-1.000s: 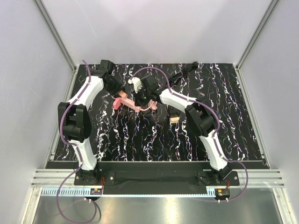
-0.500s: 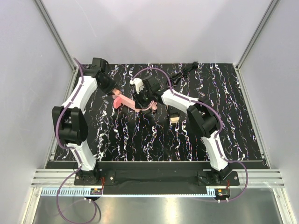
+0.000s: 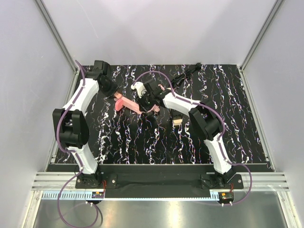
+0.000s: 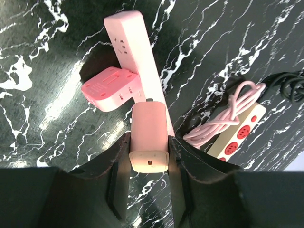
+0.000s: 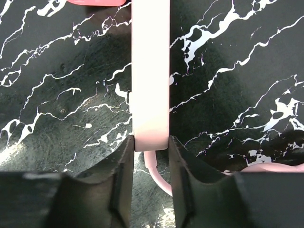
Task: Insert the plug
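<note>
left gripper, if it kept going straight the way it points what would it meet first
Most likely the long pale pink power strip, which lies straight ahead of the left gripper and the pale pink rectangular plug it holds. The rosy pink square adapter sits left of that line. Depth is unclear.

A black marble-patterned surface (image 3: 237,133) with white veins carries a long pale-pink power strip (image 4: 135,57), a squat pink plastic adapter block (image 4: 107,88) against its side, a cream strip with red sockets (image 4: 240,135) beside a coiled pink cord (image 4: 221,118), and a tangled black cable (image 3: 185,73) near the far edge.
</note>
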`<action>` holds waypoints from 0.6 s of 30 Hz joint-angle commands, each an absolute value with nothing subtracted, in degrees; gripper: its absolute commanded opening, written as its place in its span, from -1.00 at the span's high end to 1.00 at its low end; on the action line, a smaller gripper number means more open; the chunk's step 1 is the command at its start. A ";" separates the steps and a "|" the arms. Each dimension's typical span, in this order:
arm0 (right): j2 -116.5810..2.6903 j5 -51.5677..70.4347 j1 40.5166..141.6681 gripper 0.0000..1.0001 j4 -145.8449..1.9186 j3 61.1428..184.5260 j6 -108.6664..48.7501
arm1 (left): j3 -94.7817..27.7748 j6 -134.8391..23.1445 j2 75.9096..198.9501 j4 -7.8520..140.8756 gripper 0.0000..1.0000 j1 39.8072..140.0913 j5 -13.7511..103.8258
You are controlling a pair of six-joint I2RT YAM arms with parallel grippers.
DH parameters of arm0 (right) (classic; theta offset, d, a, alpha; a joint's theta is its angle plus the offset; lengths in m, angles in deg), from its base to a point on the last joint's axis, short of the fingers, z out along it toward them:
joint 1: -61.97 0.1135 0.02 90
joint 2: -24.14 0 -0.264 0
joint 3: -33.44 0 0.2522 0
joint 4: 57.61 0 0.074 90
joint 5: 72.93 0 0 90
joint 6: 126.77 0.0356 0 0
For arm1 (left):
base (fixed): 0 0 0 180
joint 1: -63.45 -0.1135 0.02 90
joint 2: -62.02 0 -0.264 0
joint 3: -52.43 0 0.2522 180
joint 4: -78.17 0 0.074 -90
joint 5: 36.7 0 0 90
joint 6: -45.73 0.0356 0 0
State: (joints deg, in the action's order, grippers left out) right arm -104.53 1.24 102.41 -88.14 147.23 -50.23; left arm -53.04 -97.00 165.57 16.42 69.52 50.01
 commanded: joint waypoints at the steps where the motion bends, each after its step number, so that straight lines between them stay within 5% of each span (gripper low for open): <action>1: -105.85 1.52 103.71 0.40 -89.03 147.39 -51.54 | -52.57 -96.39 163.71 17.21 1.00 70.22 49.78; 5: -106.82 -1.46 103.63 0.98 -88.42 147.57 -49.97 | -52.92 -94.90 163.89 17.21 1.00 71.18 50.22; 18: -119.82 -23.52 95.11 1.00 -99.14 162.42 -26.15 | -53.44 -89.36 165.99 19.14 1.00 71.98 39.87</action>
State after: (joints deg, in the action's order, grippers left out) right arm -115.26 -15.98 97.54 -92.30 161.00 -35.14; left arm -51.55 -92.19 165.59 16.53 72.03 46.42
